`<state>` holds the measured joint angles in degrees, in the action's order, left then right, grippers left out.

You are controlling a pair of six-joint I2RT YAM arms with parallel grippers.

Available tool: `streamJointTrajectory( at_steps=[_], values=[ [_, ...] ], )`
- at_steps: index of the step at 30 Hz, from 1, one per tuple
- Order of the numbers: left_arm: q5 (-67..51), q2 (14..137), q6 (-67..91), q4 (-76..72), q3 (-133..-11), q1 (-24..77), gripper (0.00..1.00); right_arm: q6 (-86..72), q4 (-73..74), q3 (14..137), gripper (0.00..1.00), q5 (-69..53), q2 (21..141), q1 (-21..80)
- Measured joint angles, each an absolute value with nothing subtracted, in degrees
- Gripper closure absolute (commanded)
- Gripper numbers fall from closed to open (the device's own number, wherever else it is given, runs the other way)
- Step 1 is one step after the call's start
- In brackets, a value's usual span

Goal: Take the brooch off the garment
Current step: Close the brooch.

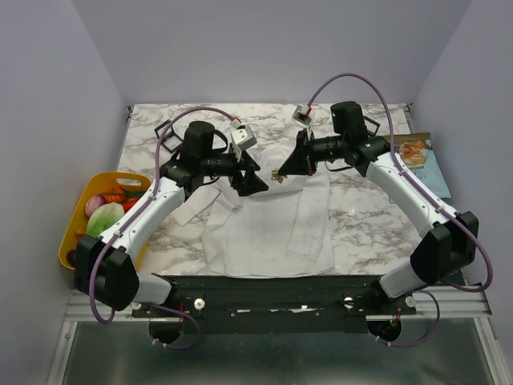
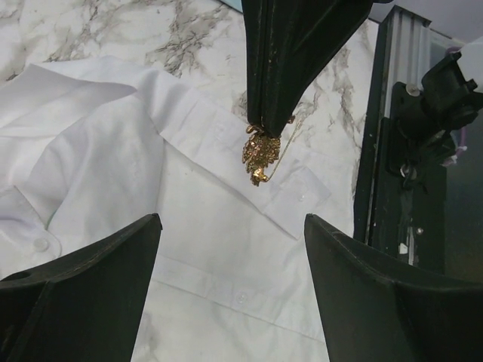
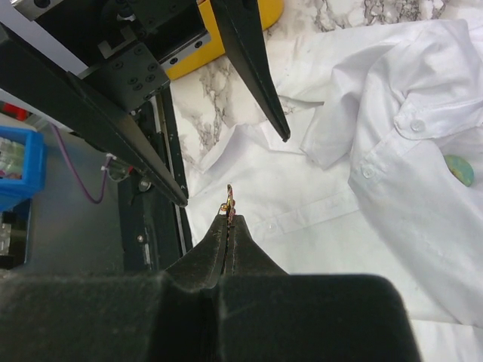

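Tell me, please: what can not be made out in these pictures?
Gold brooch: in the right wrist view the shut right gripper hides nearly all of it; in the top view it is too small.
Green pin on the shirt: right wrist view only, blurred, design unreadable.
Basket: in the top view the left arm covers part of its contents.

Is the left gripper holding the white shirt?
No, the left gripper is wide open over the shirt, with nothing between its fingers.
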<state>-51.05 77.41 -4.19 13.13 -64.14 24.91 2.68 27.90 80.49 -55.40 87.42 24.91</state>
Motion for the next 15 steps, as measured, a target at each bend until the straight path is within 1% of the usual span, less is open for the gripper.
streamJointTrajectory(
  at_steps=[4,7,11,15],
  values=[
    [-48.2,77.4,-7.9,16.5,-66.8,26.6,0.10,3.3,28.0,80.4,1.00,-55.7,87.4,24.9],
    [-46.9,77.4,-11.0,19.5,-69.4,27.9,0.10,4.3,28.3,80.4,1.00,-56.2,87.4,24.7],
    [-47.0,77.3,-15.0,21.6,-72.3,28.5,0.09,6.0,29.1,80.4,0.99,-57.1,86.8,24.3],
    [-48.2,77.2,-16.5,21.8,-72.6,28.5,0.09,7.1,29.9,80.4,1.00,-58.4,86.1,23.6]
  ],
)
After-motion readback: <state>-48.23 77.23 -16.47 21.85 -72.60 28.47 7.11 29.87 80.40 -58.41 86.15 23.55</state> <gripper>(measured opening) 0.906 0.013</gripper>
